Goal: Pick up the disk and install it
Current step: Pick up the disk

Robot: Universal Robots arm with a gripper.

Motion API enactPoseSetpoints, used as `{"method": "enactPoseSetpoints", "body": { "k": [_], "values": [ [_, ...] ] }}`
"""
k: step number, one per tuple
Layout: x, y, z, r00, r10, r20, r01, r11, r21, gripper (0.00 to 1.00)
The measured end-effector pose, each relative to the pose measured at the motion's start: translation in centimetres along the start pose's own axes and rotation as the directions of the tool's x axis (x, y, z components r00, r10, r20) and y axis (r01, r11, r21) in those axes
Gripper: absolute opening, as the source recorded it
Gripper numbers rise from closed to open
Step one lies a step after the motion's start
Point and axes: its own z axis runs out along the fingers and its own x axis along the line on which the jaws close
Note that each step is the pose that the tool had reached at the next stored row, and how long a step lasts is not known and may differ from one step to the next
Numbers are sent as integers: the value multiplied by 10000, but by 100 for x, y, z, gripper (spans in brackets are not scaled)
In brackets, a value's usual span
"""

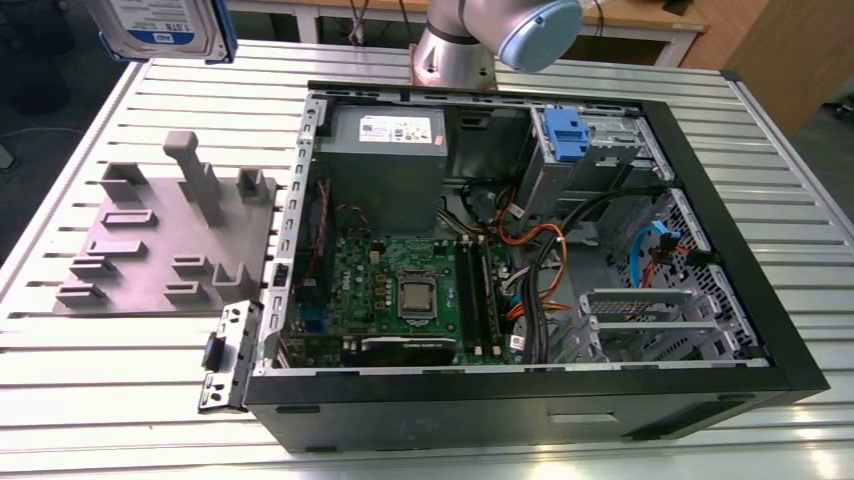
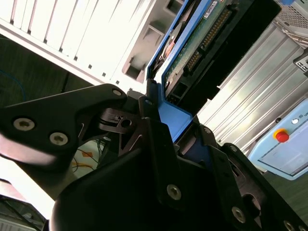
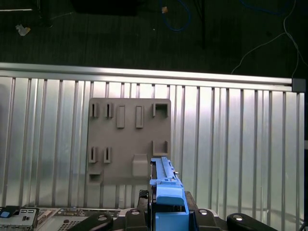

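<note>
Status: pick looks done, install not yet started.

Jaws are closed on the disk (image 1: pixel 160 25), gripping one end of its blue carrier bracket (image 2: pixel 175 118). In the second wrist view the bracket sits pinched between the black fingers (image 2: pixel 149 115), with the drive's green circuit board (image 2: pixel 202 41) facing that camera. The contact faces are hidden behind the gripper body, so it reads as a firm clamp, but I can't confirm how squarely it's seated.

Location: in the air, clear of the surface (image 1: pixel 787 200), at the top of the exterior view toward its left, label side to that camera. The first wrist view looks down past the bracket onto the grey fixture plate (image 3: pixel 127 139). So the disk hangs roughly over that plate, well apart from the open computer case (image 1: pixel 534 395).

What the install calls for, my read:
- Carry the disk across to the case.
- Orient the drive to match a bay.
- Slide it in straight so the bracket's rails engage rather than cock sideways.

The silver drive cage (image 1: pixel 647 315), at the exterior view's lower right inside the case, looks like a candidate bay. I can't tell from here if it's the right one.

The loose orange cables (image 1: pixel 534 237) run near it, so there's a snag risk on the way in.
</note>
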Motion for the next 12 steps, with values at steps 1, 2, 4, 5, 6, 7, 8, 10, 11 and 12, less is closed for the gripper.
{"method": "enactPoseSetpoints", "body": {
  "k": [1,2,4,5,6,7,8,10,11,12],
  "values": [
    [0,-4,0,10000,0,0,0,10000,0,37],
    [0,-8,0,10000,0,0,0,10000,0,37],
    [0,-17,-1,10000,0,0,0,10000,0,37],
    [1,-21,-1,10000,0,0,0,10000,0,37],
    [1,-25,-1,10000,0,0,0,10000,0,37],
    [1,-29,-1,10000,0,0,0,10000,0,37],
    [1,-34,-2,10000,0,0,0,10000,-1,37],
    [1,-43,-2,10000,0,0,0,10000,0,37],
    [1,-49,-2,10000,0,0,0,10000,-1,37],
    [1,-55,-2,10000,0,0,0,10000,0,37]
  ]
}}
